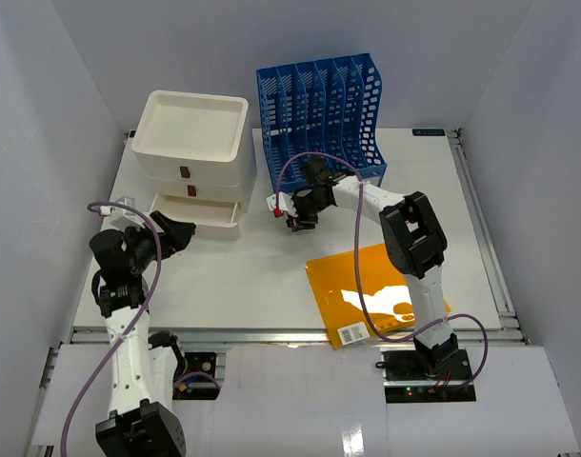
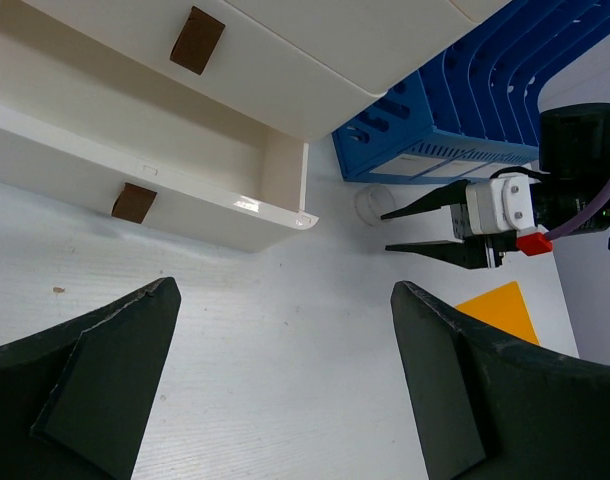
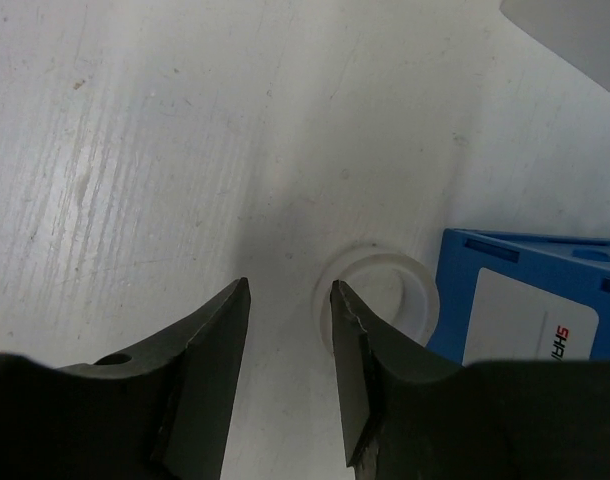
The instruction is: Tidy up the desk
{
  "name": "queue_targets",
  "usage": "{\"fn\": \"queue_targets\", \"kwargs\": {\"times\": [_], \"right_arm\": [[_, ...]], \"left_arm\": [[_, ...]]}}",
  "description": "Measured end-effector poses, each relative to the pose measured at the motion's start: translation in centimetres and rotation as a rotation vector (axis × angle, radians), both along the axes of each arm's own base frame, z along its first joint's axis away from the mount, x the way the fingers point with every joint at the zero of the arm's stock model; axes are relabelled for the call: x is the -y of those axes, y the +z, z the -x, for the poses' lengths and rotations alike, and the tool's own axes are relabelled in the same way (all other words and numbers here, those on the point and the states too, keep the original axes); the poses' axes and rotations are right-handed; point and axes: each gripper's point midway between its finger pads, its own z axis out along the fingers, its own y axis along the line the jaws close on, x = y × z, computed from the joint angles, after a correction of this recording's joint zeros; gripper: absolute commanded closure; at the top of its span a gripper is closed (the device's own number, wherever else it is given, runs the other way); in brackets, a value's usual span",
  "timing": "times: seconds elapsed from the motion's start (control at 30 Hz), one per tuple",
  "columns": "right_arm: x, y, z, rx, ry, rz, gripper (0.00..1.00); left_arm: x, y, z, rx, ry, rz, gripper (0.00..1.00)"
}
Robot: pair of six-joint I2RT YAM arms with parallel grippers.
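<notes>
Right gripper (image 3: pixel 287 290): jaws narrow, nothing clamped, at the white ring (image 3: pixel 380 290) beside the blue file rack (image 3: pixel 525 300). Ring probably light, rigid; pinch its wall. Left gripper (image 2: pixel 285 290): wide.

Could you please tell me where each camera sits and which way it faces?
Top external: above and behind the bases, looking down on the large white desk; both arms show.
Left wrist: high, facing across the desk to the white drawer unit and blue slotted file rack; left gripper open.
Right wrist: looking down at a white ring by the rack; right gripper shows.
Shared: both wrist views show ring and rack.
</notes>
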Motion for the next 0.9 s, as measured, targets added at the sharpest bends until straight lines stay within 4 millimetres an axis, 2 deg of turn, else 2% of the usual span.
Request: {"fn": "queue_targets", "kwargs": {"times": [0.2,0.5,0.9], "right_arm": [[-0.1,0.2,-0.6,0.004,-0.029,0.006,0.58],[-0.1,0.2,-0.7,-0.011,-0.055,0.007,0.54],[-0.7,0.7,-2.1,0.008,-0.1,-0.012,0.53]], "left_arm": [[0.0,0.0,0.1,0.0,0.001,0.0,0.02],[0.0,0.0,0.1,0.0,0.001,0.0,0.02],[0.0,0.0,0.1,0.0,0.001,0.0,0.02]]}}
